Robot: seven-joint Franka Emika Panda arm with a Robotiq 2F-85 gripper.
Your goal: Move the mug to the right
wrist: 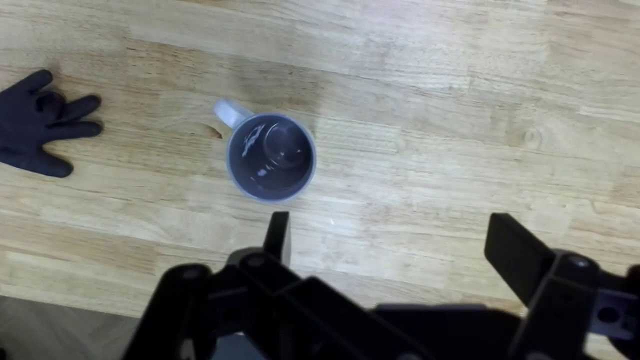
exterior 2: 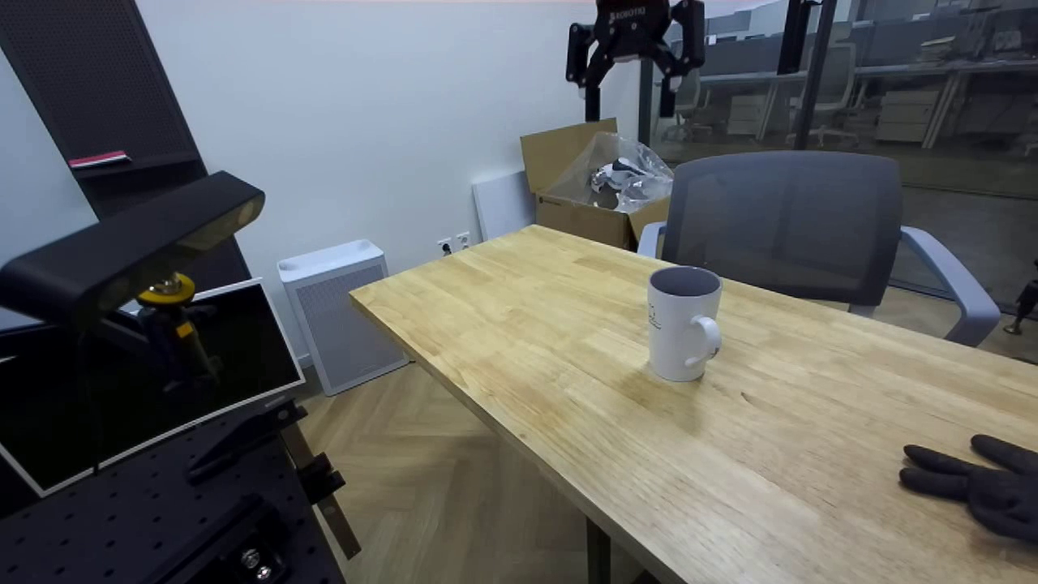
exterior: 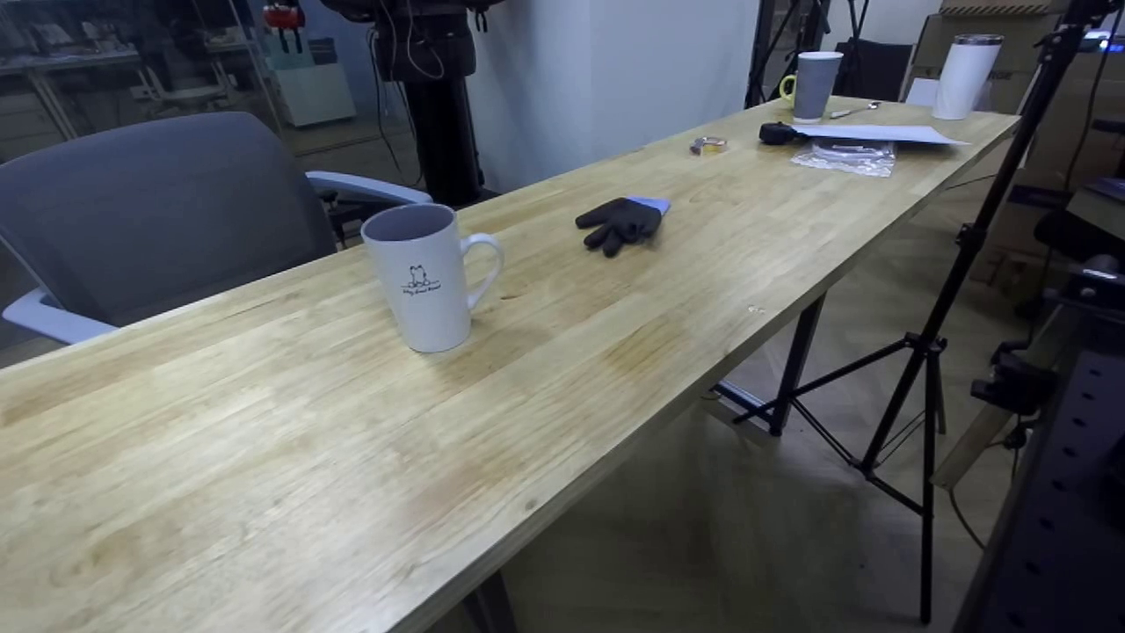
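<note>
The white mug (exterior: 432,294) stands upright on the wooden table, with a small dark logo on its side and a grey inside. It also shows in an exterior view (exterior 2: 678,341), with its handle facing the camera side. In the wrist view the mug (wrist: 271,157) is seen from above, its handle toward the upper left. My gripper (wrist: 390,220) is open and empty, its fingers wide apart. The mug lies beyond the left finger in that view, apart from it. In an exterior view the gripper (exterior 2: 630,104) hangs high above the table level, well above the mug.
A black glove (exterior: 620,221) lies on the table near the handle side of the mug. A grey cup (exterior: 816,88), a white tumbler (exterior: 967,79) and papers (exterior: 879,133) are at the far end. A chair (exterior 2: 787,227) stands against the table edge. A tripod (exterior: 932,343) stands beside the table.
</note>
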